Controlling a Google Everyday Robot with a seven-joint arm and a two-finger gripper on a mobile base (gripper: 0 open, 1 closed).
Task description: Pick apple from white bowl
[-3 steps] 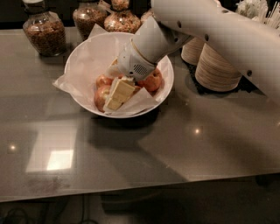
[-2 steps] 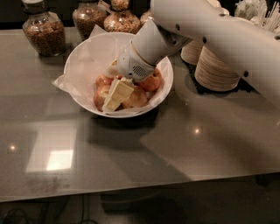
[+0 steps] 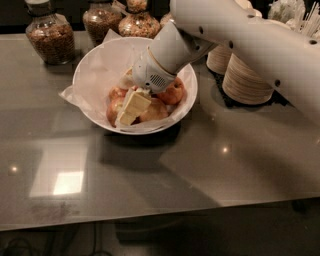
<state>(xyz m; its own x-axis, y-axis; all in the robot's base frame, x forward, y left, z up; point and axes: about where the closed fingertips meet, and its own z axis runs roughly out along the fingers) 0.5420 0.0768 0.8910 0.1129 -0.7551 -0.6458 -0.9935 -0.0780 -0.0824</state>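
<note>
A large white bowl [image 3: 90, 67] lined with crinkled white paper stands on the grey counter. Several reddish-yellow apples [image 3: 172, 94] lie in it. My gripper [image 3: 131, 111] reaches down into the bowl from the upper right, its cream fingers [image 3: 134, 105] lying over the apples at the front of the bowl. The white arm hides the right rear of the bowl and part of the apples.
Three glass jars of dry food [image 3: 48, 35] stand at the back left. Stacks of tan paper bowls [image 3: 247, 80] stand right of the white bowl. A holder with white utensils [image 3: 295, 12] is at the back right. The counter's front edge [image 3: 150, 220] runs near the bottom.
The gripper and arm have hardly moved; the fingers stay among the apples in the bowl.
</note>
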